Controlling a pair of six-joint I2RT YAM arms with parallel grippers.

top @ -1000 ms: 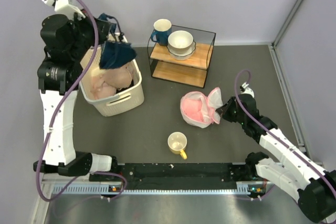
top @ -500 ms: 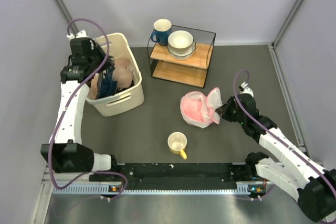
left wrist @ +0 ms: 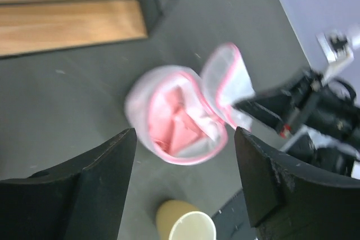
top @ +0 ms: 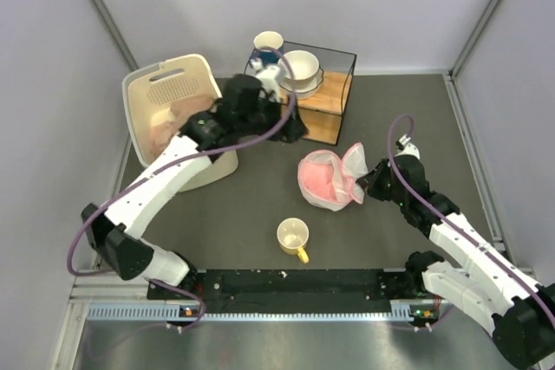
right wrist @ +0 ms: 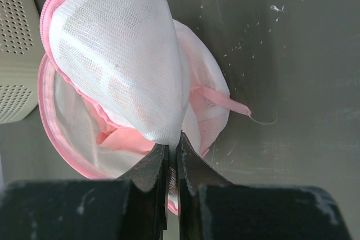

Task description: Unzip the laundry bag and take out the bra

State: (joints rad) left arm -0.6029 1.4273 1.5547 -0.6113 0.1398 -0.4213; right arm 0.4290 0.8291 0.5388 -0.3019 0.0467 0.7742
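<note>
The laundry bag (right wrist: 118, 54) lies unzipped on the table (top: 251, 205) near a yellow mug (top: 293, 236), with the pink bra (left wrist: 175, 121) inside it. The right gripper (right wrist: 173, 151) is pinched tight on the bag's raised mesh flap. The left gripper (left wrist: 184, 155) hovers above, jaws wide apart and empty.
</note>
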